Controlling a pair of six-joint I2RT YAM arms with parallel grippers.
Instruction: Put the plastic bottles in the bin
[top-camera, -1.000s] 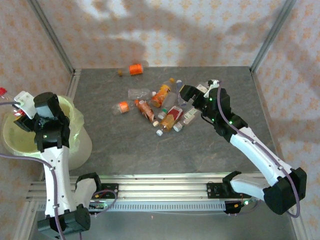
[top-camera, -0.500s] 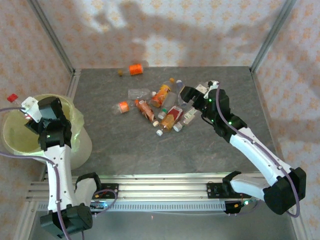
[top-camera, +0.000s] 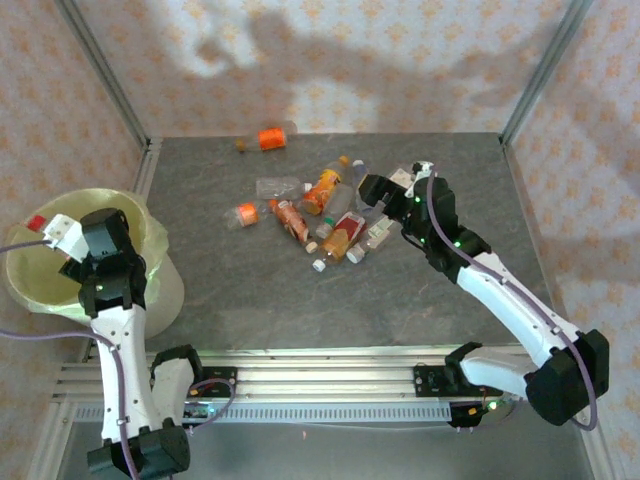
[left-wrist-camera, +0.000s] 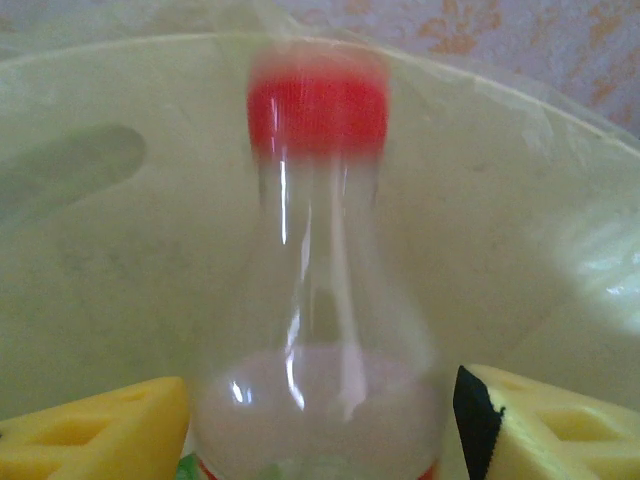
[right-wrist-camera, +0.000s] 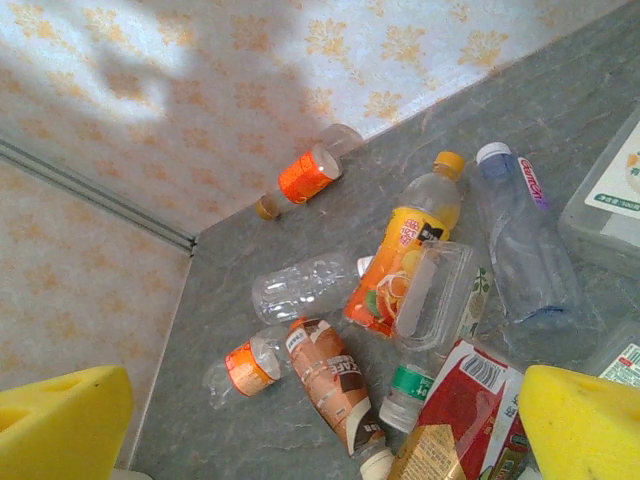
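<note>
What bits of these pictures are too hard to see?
- Left wrist view: the red-capped bottle is blurred, its bottom cut off; whether the jaws grip it is unclear.
- Top view: the left arm hides part of the bin's inside.
- Right wrist view: a yellow pad covers part of a red label.
- Top view: labels are too small to read.

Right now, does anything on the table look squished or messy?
Yes. The brown-labelled bottle looks crumpled and dented. It lies in a heap of bottles, all tipped on their sides in a jumble. One orange-labelled bottle lies alone by the back wall, away from the heap.
</note>
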